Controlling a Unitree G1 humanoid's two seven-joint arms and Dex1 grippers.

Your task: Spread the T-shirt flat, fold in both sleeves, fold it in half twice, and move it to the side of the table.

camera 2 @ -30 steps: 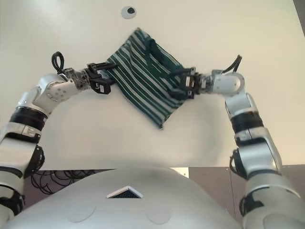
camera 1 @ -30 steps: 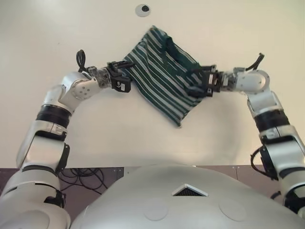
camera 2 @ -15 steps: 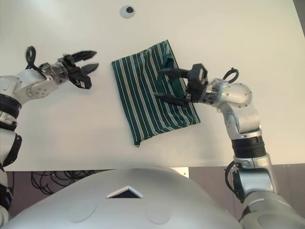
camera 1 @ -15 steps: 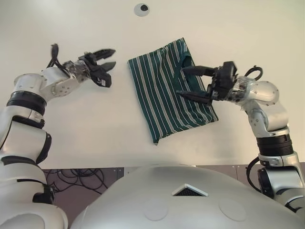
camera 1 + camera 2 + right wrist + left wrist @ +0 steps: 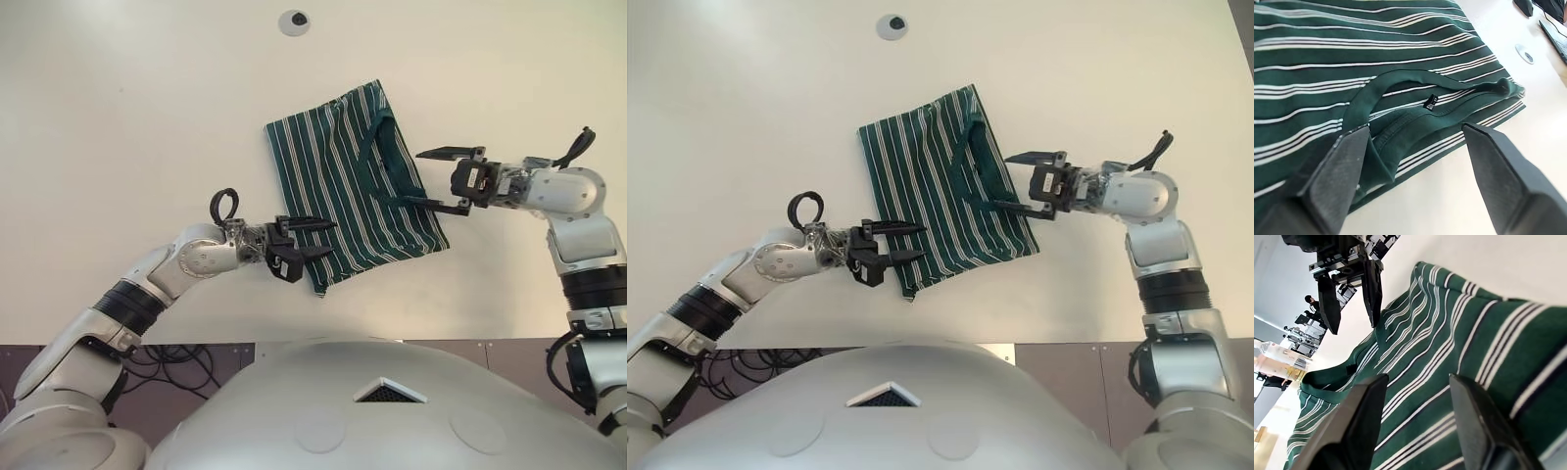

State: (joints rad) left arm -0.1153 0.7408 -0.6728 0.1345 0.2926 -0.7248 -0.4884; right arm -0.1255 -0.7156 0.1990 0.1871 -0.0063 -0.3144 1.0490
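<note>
The T-shirt [image 5: 348, 171], dark green with white stripes, lies folded in a tilted rectangle on the white table [image 5: 137, 117], its collar [image 5: 1430, 105] toward the right side. My left gripper [image 5: 331, 237] is open at the shirt's near left corner, its fingers [image 5: 1359, 426] low over the striped cloth. My right gripper [image 5: 411, 177] is open at the shirt's right edge beside the collar, with one finger [image 5: 1342, 166] over the fabric. Neither holds the cloth. In the left wrist view the right gripper [image 5: 1349, 289] stands at the far side of the shirt.
A small round grey disc [image 5: 293, 20] is set in the table behind the shirt. Wide bare table lies left of the shirt and on its far right. The table's front edge [image 5: 196, 343] runs just below the shirt, with cables [image 5: 176, 362] under it.
A second ago both grippers held the shirt's corners; they let go and it settled flat. Since then the left arm swung from the far left to the near corner, and the right gripper drew rightward.
</note>
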